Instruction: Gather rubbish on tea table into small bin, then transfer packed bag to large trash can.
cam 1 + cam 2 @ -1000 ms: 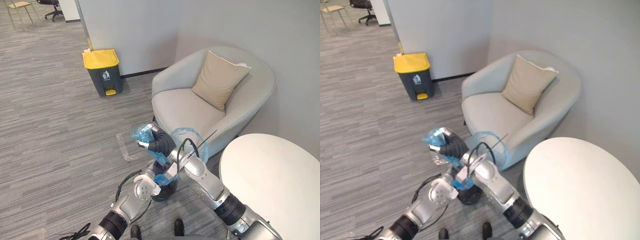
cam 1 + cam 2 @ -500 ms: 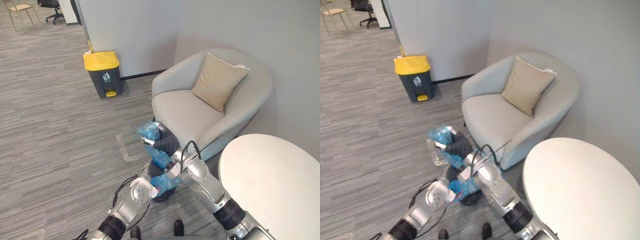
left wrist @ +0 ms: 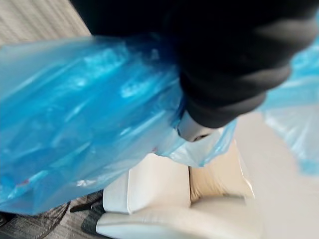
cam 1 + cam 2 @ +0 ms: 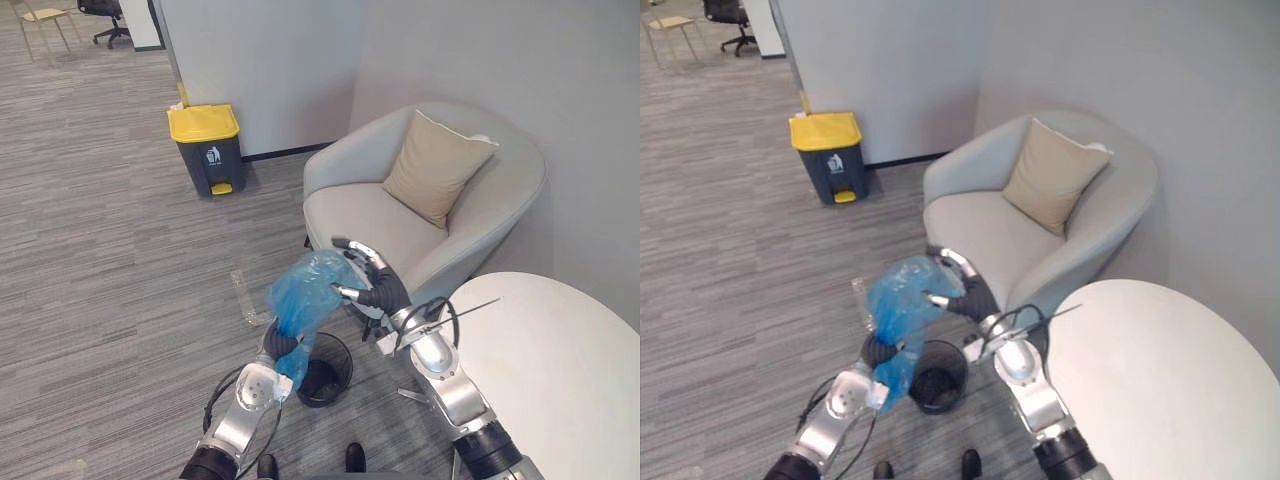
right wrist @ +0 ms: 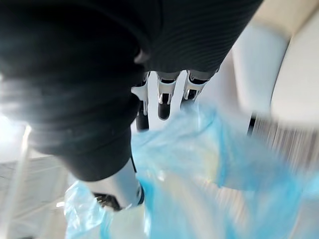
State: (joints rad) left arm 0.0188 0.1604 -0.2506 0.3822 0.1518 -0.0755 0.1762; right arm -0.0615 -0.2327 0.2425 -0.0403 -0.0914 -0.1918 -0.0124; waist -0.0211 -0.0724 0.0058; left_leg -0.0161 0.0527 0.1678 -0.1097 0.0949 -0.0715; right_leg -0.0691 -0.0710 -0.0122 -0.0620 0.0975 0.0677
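Bag (image 4: 305, 295) hangs upright just over the small bin (image 4: 346, 362), long axis vertical. Left hand (image 4: 280, 345) is buried in its lower part, grip can't tell. Right hand (image 4: 372, 285) has fingers (image 4: 350, 244) spread open against its top; large can (image 4: 205, 145) is well apart, ahead-left.

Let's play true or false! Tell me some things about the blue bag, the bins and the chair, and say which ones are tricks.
1. The blue bag is up out of the small black bin. True.
2. The big trash can has a red lid. False: its lid is yellow.
3. A tan cushion leans on the back of the armchair. True.
4. The blue bag is already inside the big trash can. False: it is between the left hand and the right hand, by the small bin, far from the can.
5. The round table is black. False: it is white.
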